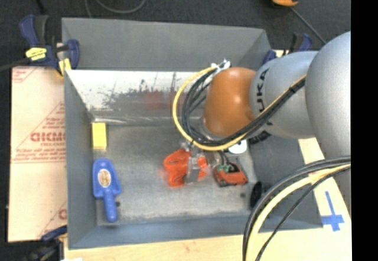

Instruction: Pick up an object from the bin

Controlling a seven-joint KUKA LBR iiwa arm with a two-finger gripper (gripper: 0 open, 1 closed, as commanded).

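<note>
We see the gripper [193, 166] low in the bin [159, 38], right of the middle of the floor. It is down against a crumpled orange thing [175, 169] that shows on both sides of it. Whether its jaws are spread or pinching we cannot tell. Just to the right lies a small orange and black thing [231, 176], near the right wall, with a dark thing [255, 192] in the corner beyond it. The near wall is close below the gripper. To the left the grey floor lies open as far as a yellow block [98, 135] and a blue handled tool [105, 188], both along the left wall. The back wall is scuffed white.
</note>
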